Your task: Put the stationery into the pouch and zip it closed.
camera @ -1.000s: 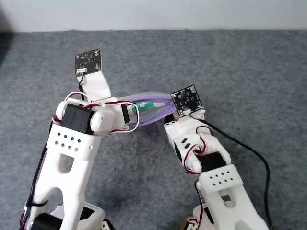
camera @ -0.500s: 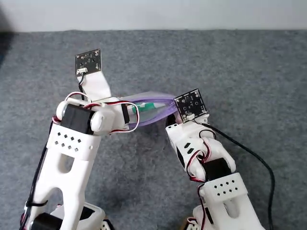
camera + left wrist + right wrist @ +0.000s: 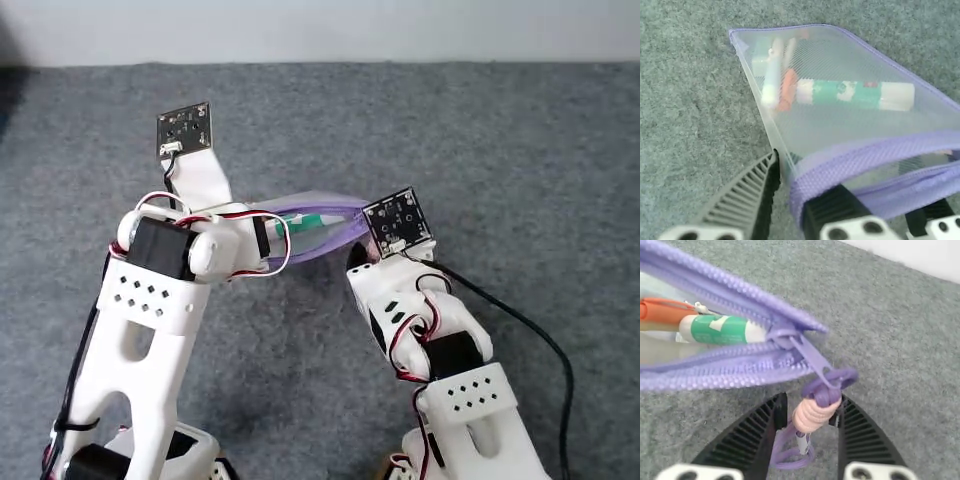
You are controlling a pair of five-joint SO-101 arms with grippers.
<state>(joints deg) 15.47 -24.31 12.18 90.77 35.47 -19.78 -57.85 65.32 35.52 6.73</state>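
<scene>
- Left claw: we find it closed on the near corner of a translucent mesh pouch with lilac zip tape. The ribbed grey finger lies against the side seam, the black finger sits under the tape, and the pouch wall is nipped between them.
- Pouch position: it runs straight out from the left claw over the grey felt-like table cover. In the high view its far end reaches the right arm's wrist.
- Contents: inside the pouch, just beyond the left claw's fingertips, a green-and-white glue stick lies crosswise. Farther out, side by side, are an orange pen-shaped item and a white pen. A pale piece behind them is too blurred to identify.
- Right claw: narrow — its two black ribbed fingers stand close on either side of a pink spiral charm but do not grip it.
- Lilac zip puller: its ring sits just ahead of the right claw's fingertips, joined to the charm. The tab leads on to the slider.
- Zip: on the glue-stick side of the slider the two tapes stand apart — the pouch is open there. On the other side, a short stretch to the pouch's end is joined.
</scene>
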